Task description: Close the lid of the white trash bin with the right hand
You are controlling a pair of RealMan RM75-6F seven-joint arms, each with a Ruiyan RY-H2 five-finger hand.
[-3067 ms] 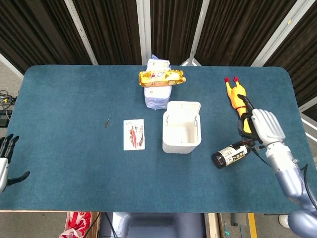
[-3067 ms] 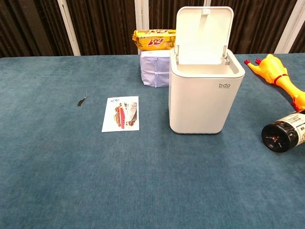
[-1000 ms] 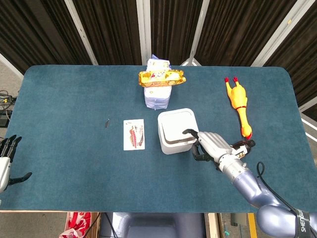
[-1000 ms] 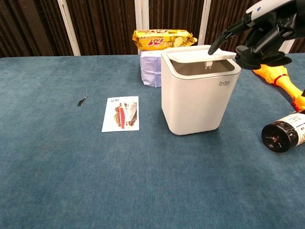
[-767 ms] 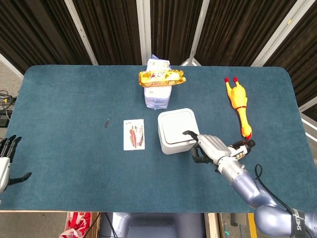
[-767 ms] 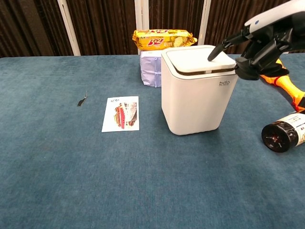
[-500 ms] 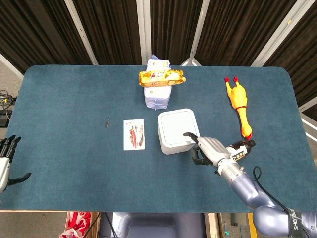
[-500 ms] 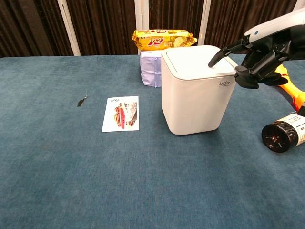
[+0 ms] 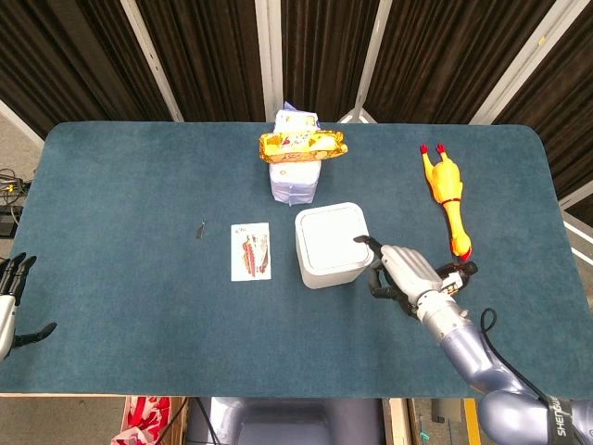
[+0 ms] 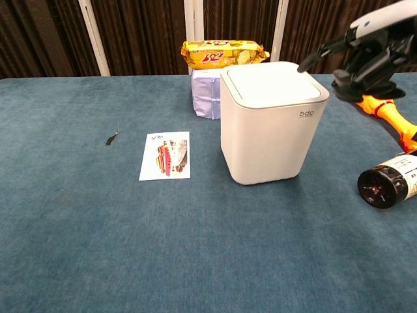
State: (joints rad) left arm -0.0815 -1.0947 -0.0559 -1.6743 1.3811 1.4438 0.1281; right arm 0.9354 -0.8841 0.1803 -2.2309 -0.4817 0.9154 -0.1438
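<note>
The white trash bin (image 9: 331,245) (image 10: 270,127) stands mid-table with its lid (image 10: 273,85) flat down on the body. My right hand (image 9: 404,272) (image 10: 366,53) hovers just to the right of the bin, a little above lid height. One finger (image 10: 309,63) points out over the lid's right edge without touching it, and the other fingers are loosely bent. It holds nothing. My left hand (image 9: 9,295) hangs off the table's near left corner, fingers spread and empty.
A yellow biscuit pack (image 9: 302,143) lies on a pale pack (image 9: 295,182) behind the bin. A rubber chicken (image 9: 444,186) and a lying dark bottle (image 10: 389,181) are to the right. A leaflet (image 9: 250,250) and a small dark clip (image 10: 113,137) lie to the left.
The lid swung from upright to fully down under my right hand's finger. The hand has since lifted off the lid and drawn back to the right.
</note>
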